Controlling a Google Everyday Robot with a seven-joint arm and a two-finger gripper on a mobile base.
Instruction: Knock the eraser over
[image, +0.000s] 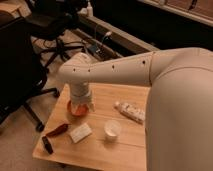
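Eraser (47, 145) looks light and stiff, a nudge up high should tip it; gripper (81, 103) sits over the bowl (74, 111), part open

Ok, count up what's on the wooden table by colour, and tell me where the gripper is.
White: 3 (flat block, cup, long packet)
Orange: 1 (bowl)
Red: 1 (chili-shaped object)
Black: 1 (eraser)
Total: 6
The gripper is over the bowl, away from the eraser.
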